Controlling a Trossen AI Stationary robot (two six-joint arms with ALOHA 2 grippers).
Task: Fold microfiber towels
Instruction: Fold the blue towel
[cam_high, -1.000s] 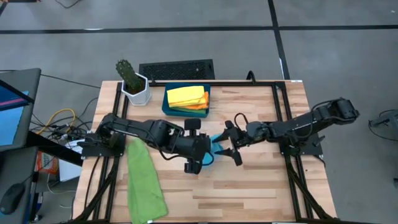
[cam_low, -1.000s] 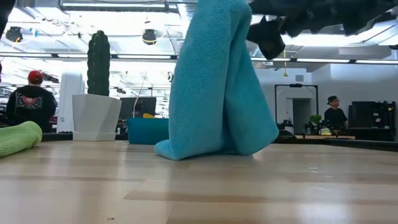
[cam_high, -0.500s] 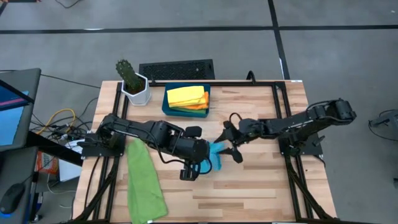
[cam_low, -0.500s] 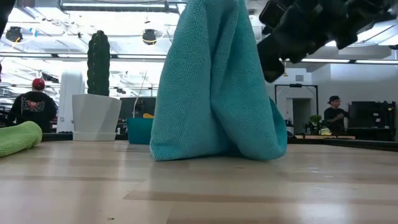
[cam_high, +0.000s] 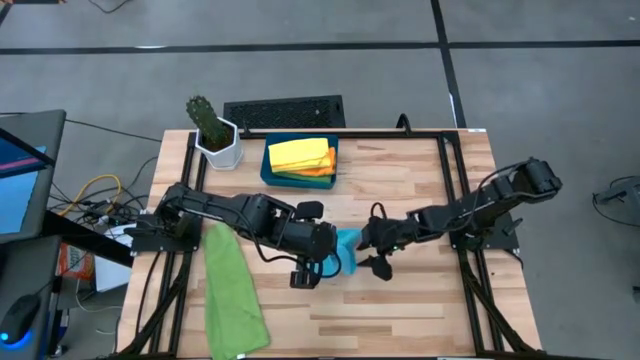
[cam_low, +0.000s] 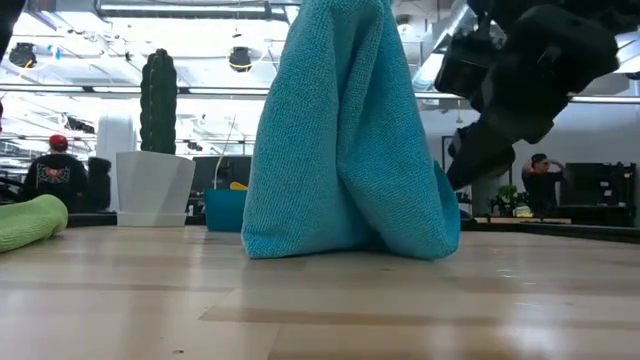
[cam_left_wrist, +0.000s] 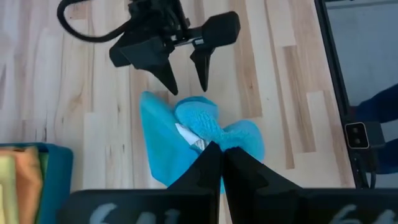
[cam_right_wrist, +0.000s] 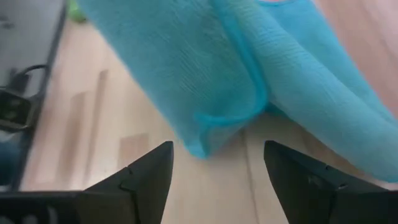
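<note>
Sky-blue microfiber towel (cam_high: 346, 250) hangs pinched at its top in left end effector (cam_high: 330, 262), fingers closed tight on the cloth; lower part bunches on the light wooden plank table (cam_high: 420, 310) near its centre. In low view the towel (cam_low: 345, 140) drapes like a tent, hem touching the table. Right end effector (cam_high: 377, 252) sits just right of the towel w/ fingers spread wide, holding nothing; its wrist view shows a towel edge (cam_right_wrist: 230, 74) between the two dark fingers (cam_right_wrist: 146, 177), not gripped. Green microfiber towel (cam_high: 232, 295) lies loose along the table's left side, near edge. Yellow towel (cam_high: 298, 153) over orange towel (cam_high: 322, 170) rest folded in the dark teal rectangular tray (cam_high: 270, 172) at far side, beside a white potted cactus (cam_high: 212, 132).
</note>
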